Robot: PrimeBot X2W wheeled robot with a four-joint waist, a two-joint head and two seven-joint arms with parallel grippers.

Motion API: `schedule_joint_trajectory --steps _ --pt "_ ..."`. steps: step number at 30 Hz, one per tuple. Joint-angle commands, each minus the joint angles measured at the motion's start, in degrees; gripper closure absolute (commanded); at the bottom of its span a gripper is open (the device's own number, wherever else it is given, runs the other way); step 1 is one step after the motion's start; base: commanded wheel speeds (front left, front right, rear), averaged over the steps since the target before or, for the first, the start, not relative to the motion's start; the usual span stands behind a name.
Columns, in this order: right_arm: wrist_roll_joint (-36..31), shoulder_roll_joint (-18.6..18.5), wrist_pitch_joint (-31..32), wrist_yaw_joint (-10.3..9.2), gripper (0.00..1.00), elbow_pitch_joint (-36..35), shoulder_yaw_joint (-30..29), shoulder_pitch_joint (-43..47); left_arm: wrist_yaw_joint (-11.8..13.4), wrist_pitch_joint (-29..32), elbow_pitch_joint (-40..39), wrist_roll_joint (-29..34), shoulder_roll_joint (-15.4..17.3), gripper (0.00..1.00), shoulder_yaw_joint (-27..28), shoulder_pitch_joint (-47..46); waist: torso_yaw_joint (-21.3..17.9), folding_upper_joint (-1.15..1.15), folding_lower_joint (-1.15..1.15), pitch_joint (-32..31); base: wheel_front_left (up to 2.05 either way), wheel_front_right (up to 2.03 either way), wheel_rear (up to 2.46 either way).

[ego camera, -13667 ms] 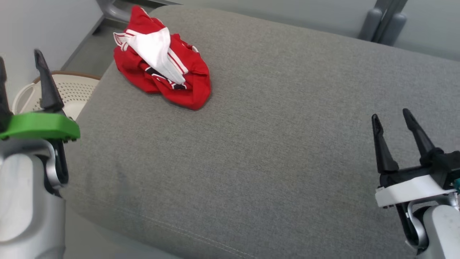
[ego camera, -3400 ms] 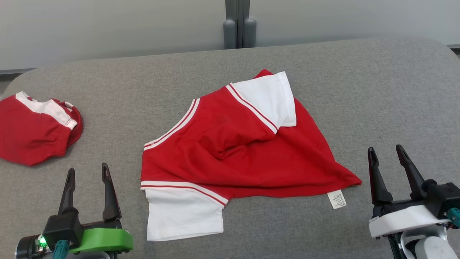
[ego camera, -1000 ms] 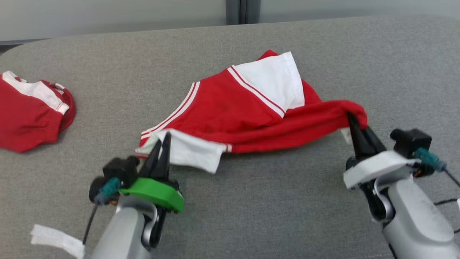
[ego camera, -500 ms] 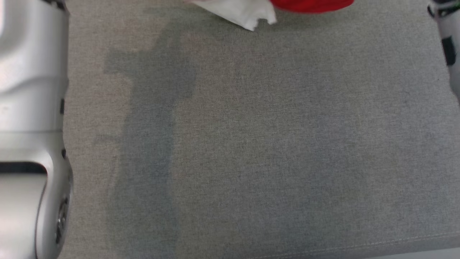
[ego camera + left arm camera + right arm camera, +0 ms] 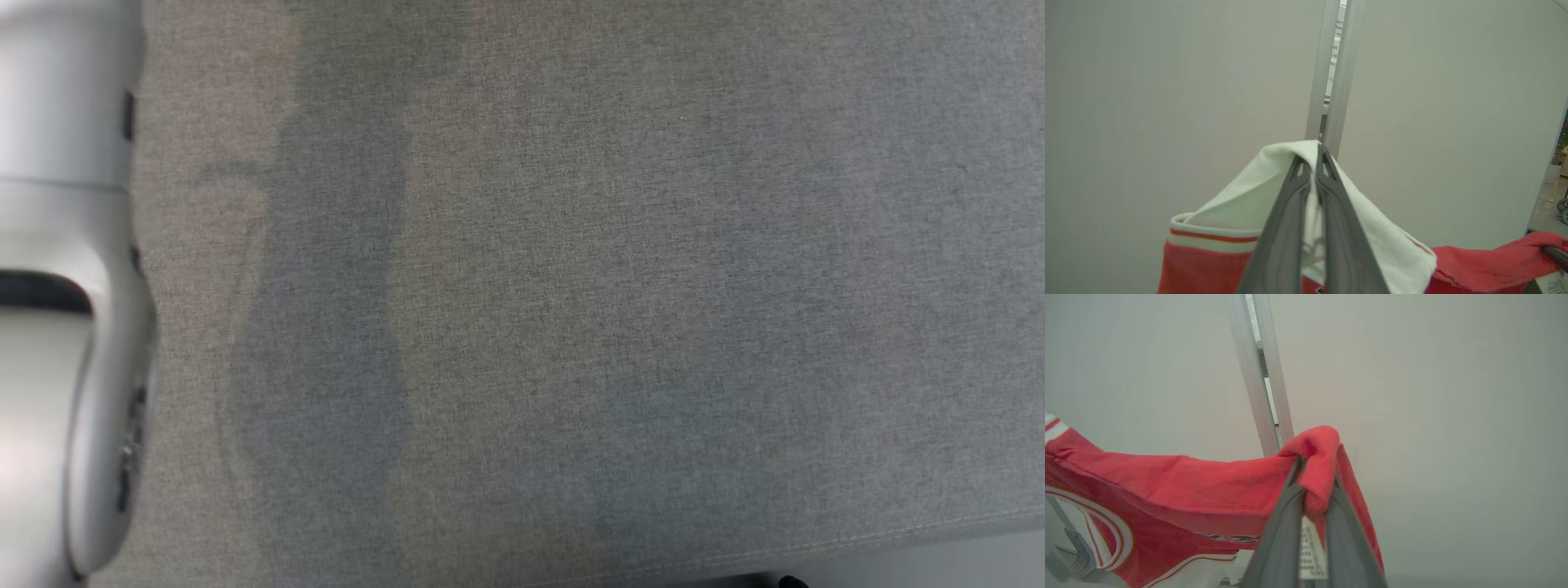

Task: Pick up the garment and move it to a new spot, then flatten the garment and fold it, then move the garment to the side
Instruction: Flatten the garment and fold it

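**A:** Where's the garment, and how is it oriented?

**B:** The garment [image 5: 1208, 261] is held up in the air, strung betw. the two grippers. Its long axis runs side to side, from the left gripper [image 5: 1316, 153] across to the right gripper [image 5: 1316, 473]. The rest of the cloth sags below that line.

**A:** Gripper states?

**B:** Both are clenched on cloth. The white sleeve [image 5: 1241, 204] is pinched at the tips of the left gripper, its red-striped cuff band hanging to the left. A bunched red corner is draped over and clamped by the right gripper, and the care label [image 5: 1310, 547] hangs betw. its fingers.

**A:** Anything around it or in the way?

**B:** A pale wall [image 5: 1147, 102] is seen behind the garment in both wrist views, w/ a vertical metal post [image 5: 1331, 81] directly beyond the fingertips. How near they are can't be told. In the left wrist view, the red cloth is seen running to the right edge, where it's gripped by a dark finger of the other arm.

**A:** And below?

**B:** A grey upholstered surface [image 5: 571, 327] is shown in the head view, crossed by soft shadows, w/ a pale forearm [image 5: 57, 286] along the left edge.
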Motion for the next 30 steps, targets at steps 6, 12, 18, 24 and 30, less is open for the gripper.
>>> schedule_joint_trajectory --steps 6,12,18,24,30 --pt "3.6 -1.6 -0.7 -0.06 1.00 -6.6 3.4 17.2 0.0 -0.5 -8.1 -0.8 0.0 1.00 3.1 18.8 0.5 0.00 -0.01 -1.6 0.00 0.00 0.00" --pt "4.7 -2.6 -0.7 -0.04 1.00 -14.5 1.1 34.7 1.7 -0.4 -21.3 1.3 0.0 1.00 5.8 42.9 0.5 0.00 -0.01 -5.6 0.00 0.00 0.00" --pt "4.4 -2.5 -0.7 -0.05 1.00 -20.1 -0.4 51.9 4.6 -0.4 -32.5 -1.0 0.0 1.00 7.0 66.4 0.4 0.00 -0.01 -10.6 0.00 0.00 0.00" --pt "4.0 -2.5 -0.7 -0.06 1.00 -23.9 -1.8 65.5 7.4 -0.4 -40.6 -2.8 0.0 1.00 5.7 84.3 0.7 0.00 -0.01 -15.9 0.00 0.00 0.00" --pt "0.9 -3.0 -0.7 -0.07 1.00 -26.9 -4.8 76.5 9.5 -0.4 -44.5 -1.9 0.0 1.00 3.5 95.2 1.7 0.00 -0.01 -20.1 0.00 0.00 0.00"
